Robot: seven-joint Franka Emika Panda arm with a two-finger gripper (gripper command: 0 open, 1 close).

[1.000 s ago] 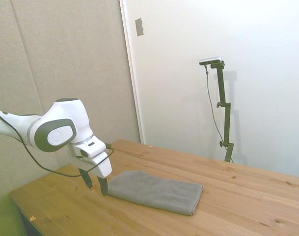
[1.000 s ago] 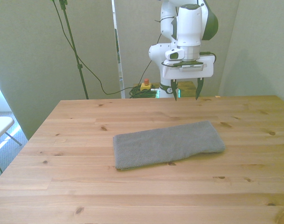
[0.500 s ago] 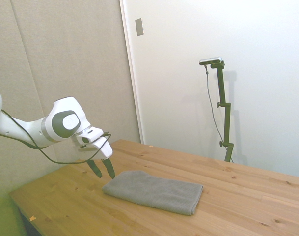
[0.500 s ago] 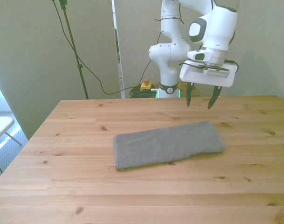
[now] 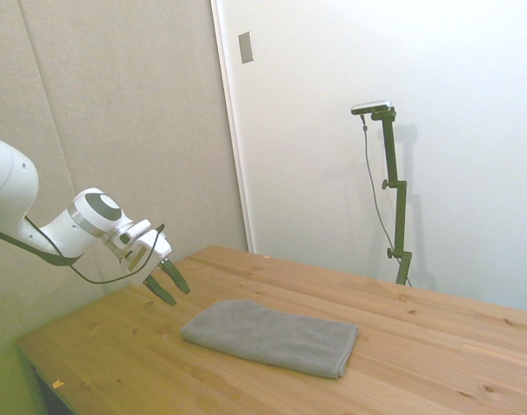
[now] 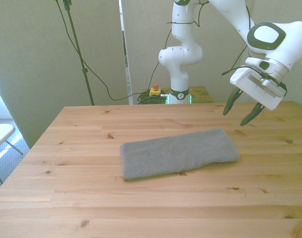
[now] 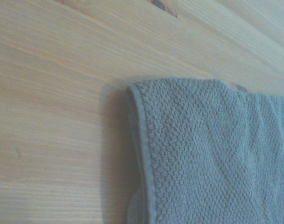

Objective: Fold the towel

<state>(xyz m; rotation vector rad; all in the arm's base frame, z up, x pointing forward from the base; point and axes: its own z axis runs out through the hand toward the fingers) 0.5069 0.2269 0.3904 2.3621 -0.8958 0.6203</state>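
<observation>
The grey towel (image 5: 272, 335) (image 6: 178, 153) lies flat on the wooden table (image 6: 91, 208) as a long, layered strip. The wrist view shows one end of the towel (image 7: 211, 154) with its stacked edges. My gripper (image 6: 243, 109) (image 5: 165, 283) hangs open and empty, tilted, in the air off the towel's end at the front view's right. It is clear of the cloth and above the tabletop.
The white arm's base (image 6: 179, 59) stands behind the table's far edge, with a yellow box bearing a red button (image 6: 154, 91) on the wooden stand beside it. Bare wood surrounds the towel on all sides.
The gripper swung from behind the towel's end toward the front view's right, tilting as it went. It stayed open. The towel has not moved.
</observation>
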